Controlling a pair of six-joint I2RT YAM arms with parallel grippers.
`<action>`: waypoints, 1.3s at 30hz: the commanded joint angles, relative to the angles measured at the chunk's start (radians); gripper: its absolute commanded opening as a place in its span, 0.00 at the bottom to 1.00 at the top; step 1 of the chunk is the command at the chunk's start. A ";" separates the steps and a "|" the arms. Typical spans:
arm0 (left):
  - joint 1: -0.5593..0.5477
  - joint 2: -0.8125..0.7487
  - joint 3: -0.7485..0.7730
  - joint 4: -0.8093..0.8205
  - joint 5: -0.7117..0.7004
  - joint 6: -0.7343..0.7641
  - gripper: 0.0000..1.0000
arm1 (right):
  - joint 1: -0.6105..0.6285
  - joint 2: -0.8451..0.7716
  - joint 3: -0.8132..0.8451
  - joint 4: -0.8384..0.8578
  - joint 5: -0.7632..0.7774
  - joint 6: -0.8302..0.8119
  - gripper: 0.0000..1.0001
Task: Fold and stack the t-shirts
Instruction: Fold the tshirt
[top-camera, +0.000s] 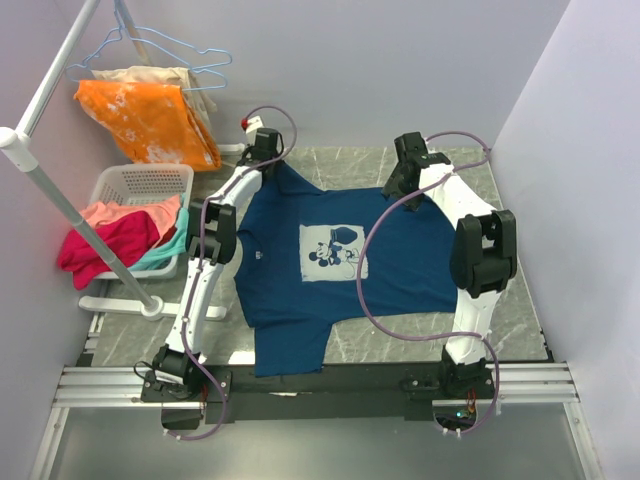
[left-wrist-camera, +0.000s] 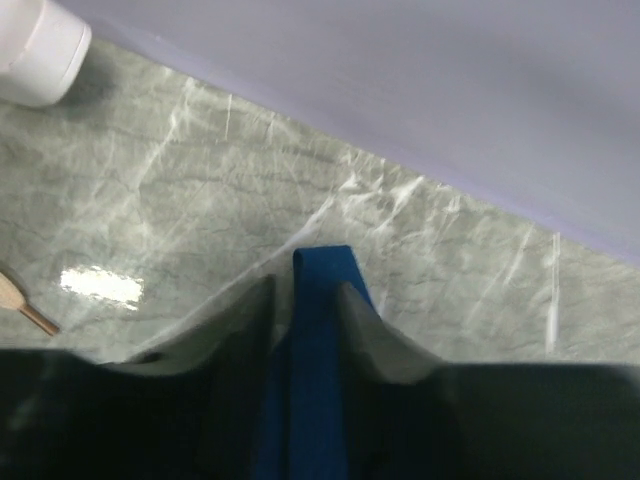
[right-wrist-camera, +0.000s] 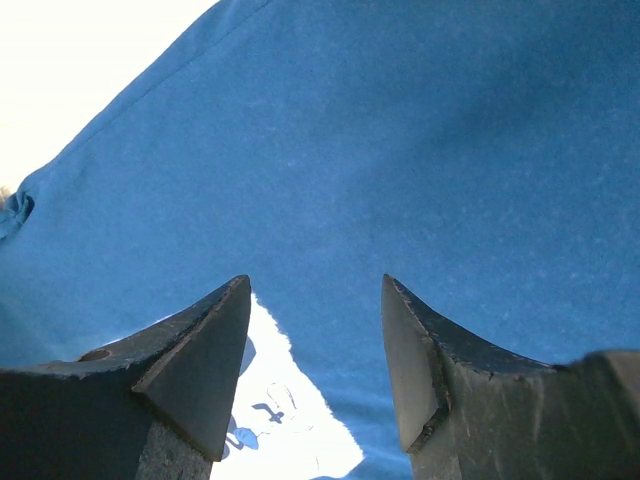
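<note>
A navy blue t-shirt (top-camera: 300, 300) with a pale square cartoon-mouse print (top-camera: 333, 252) lies spread flat on the marble table, collar to the left. At its far left corner my left gripper (top-camera: 272, 166) is down at the cloth. In the left wrist view the jaws of the left gripper (left-wrist-camera: 305, 285) stand narrow, with a blue strip of the t-shirt (left-wrist-camera: 320, 350) lying loose between them. My right gripper (top-camera: 402, 190) hovers over the far right part. In its wrist view the right gripper (right-wrist-camera: 315, 285) is open above the t-shirt (right-wrist-camera: 400, 150) and the print (right-wrist-camera: 290, 420), holding nothing.
A white laundry basket (top-camera: 140, 185) with pink, red and teal clothes (top-camera: 110, 235) stands at the left. An orange garment (top-camera: 150, 120) hangs on a white rack (top-camera: 60, 200) behind it. The lilac back wall (left-wrist-camera: 450, 90) runs close beyond the left gripper.
</note>
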 joint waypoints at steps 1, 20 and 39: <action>-0.007 -0.030 0.010 0.002 -0.008 -0.001 0.47 | -0.003 -0.073 -0.018 0.006 0.001 -0.003 0.62; -0.033 -0.001 0.075 -0.044 -0.042 0.018 0.38 | -0.014 -0.088 -0.011 0.010 -0.010 0.001 0.61; -0.044 -0.012 0.081 -0.147 -0.131 0.003 0.29 | -0.018 -0.122 -0.057 0.030 -0.021 -0.002 0.60</action>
